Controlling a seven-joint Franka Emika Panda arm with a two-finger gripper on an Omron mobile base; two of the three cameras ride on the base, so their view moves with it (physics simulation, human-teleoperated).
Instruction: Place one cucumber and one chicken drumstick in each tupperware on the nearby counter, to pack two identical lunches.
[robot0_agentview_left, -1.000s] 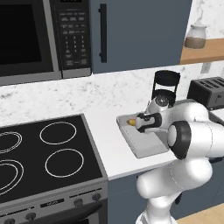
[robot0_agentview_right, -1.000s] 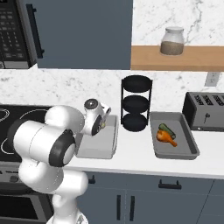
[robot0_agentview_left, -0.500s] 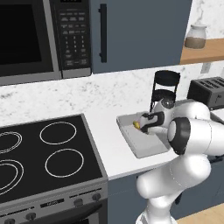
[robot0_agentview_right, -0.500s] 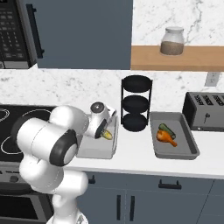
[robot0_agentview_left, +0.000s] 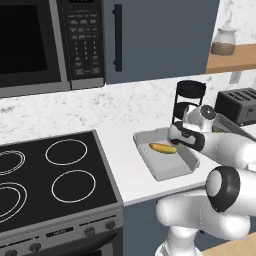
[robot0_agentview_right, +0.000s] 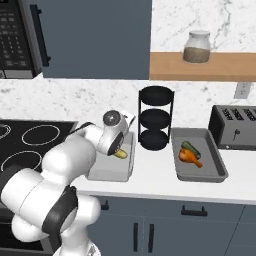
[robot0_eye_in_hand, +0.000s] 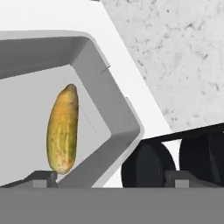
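- The gripper (robot0_eye_in_hand: 111, 177) hangs low over the near tupperware (robot0_agentview_left: 172, 172), the shallow grey tray on the white counter (robot0_agentview_left: 125, 170) beside the black stovetop (robot0_agentview_left: 50, 175).
- The fingers stand wide apart: in the hand view one dark fingertip (robot0_eye_in_hand: 43, 177) rises at the lower left and the other sits far over at the lower right, with nothing between them.
- A yellowish cucumber (robot0_eye_in_hand: 62, 129) lies flat on the floor of that tray, its lower end just above the left fingertip; it is not clamped by either finger.
- In the left base view the cucumber (robot0_agentview_left: 163, 148) rests in the back half of the tray, just beside the wrist end of the arm.
- In the right base view the same cucumber (robot0_agentview_right: 119, 153) peeks out below the hand, inside the tray (robot0_agentview_right: 112, 172).
- The tray's raised rim and rounded corner (robot0_eye_in_hand: 127, 127) run between the two fingertips in the hand view; the right fingertip sits outside the rim, over the white counter.
- Beyond the right fingertip stands the black tiered rack (robot0_agentview_right: 156, 117), near the tray's corner.
- The second tupperware (robot0_agentview_right: 212, 170) lies past the rack, well apart from the fingers, and holds a green cucumber (robot0_agentview_right: 190, 148) and an orange chicken drumstick (robot0_agentview_right: 189, 157), touching each other.
- A dark toaster (robot0_agentview_right: 235, 127) stands beyond that second tray, and a glass jar (robot0_agentview_right: 197, 47) sits on the wooden shelf (robot0_agentview_right: 210, 66) above.
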